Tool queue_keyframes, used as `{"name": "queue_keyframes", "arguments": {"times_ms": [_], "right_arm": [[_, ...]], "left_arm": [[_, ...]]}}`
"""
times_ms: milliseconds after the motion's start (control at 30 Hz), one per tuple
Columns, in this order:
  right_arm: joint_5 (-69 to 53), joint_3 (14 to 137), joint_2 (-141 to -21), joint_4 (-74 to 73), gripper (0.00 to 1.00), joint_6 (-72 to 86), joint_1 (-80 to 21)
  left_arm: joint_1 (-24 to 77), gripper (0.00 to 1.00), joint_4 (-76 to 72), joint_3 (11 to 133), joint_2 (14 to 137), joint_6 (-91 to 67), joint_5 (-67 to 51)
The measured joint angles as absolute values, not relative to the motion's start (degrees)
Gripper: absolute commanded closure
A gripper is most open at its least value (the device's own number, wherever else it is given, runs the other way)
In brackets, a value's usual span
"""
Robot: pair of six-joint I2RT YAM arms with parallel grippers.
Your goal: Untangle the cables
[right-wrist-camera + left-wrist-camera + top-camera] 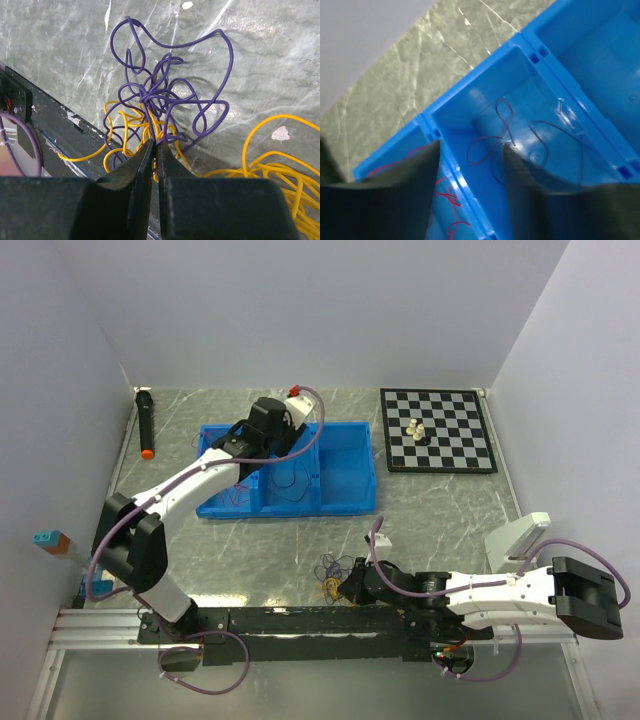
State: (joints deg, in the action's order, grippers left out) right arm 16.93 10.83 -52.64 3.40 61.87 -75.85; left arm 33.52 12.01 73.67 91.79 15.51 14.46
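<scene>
You are looking at a robotics lab test cell. Plain white panels (300, 310) box in three sides of a marble-patterned table (440, 520). Two white-and-black machines, the left arm (190, 485) and the right arm (500, 595), are mounted side by side on a metal rail (100, 625) along the near edge. Mauve hoses (110, 550) loop off their joints. The things laid out for you are unrelated props, as on a trial bench: a blue divided bin (352, 465), a chessboard (450, 445) carrying a few pieces, a black marker (146, 425), and the cables (330, 575) lying in a loose tangle.
</scene>
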Motion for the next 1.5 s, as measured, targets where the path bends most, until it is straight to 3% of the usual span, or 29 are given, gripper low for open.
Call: {"name": "queue_keyframes", "arguments": {"times_ms": [67,133,400,633,800,1200,1500], "right_arm": [[16.9,10.9,-52.6,3.3,0.87,61.8,-75.9],[16.9,11.0,-52.6,3.3,0.87,61.8,-75.9],[16.8,11.4,-53.5,3.2,0.87,61.6,-75.9],[16.7,12.3,-54.1,3.3,0.89,60.4,-75.9],[16.7,12.2,-53.0,3.4,0.91,60.4,-75.9],[15.7,9.8,-51.5,4.4,0.92,61.3,-75.9],[14.6,9.3,-53.1,6.9,0.92,61.5,-75.8]], "left_arm": [[33.5,0.12,13.9,74.8,92.1,14.8,13.9],[33.5,0.07,15.8,75.8,92.1,14.2,12.9],[35.1,0.10,28.6,77.3,86.0,19.0,-0.9],[54.0,0.11,33.1,66.2,71.9,24.8,-14.7],[56.5,0.13,32.2,58.3,73.4,26.0,-19.0],[58.5,0.29,15.3,42.6,76.0,42.0,-19.4],[60.7,0.55,6.1,41.5,81.5,52.9,-19.7]]}}
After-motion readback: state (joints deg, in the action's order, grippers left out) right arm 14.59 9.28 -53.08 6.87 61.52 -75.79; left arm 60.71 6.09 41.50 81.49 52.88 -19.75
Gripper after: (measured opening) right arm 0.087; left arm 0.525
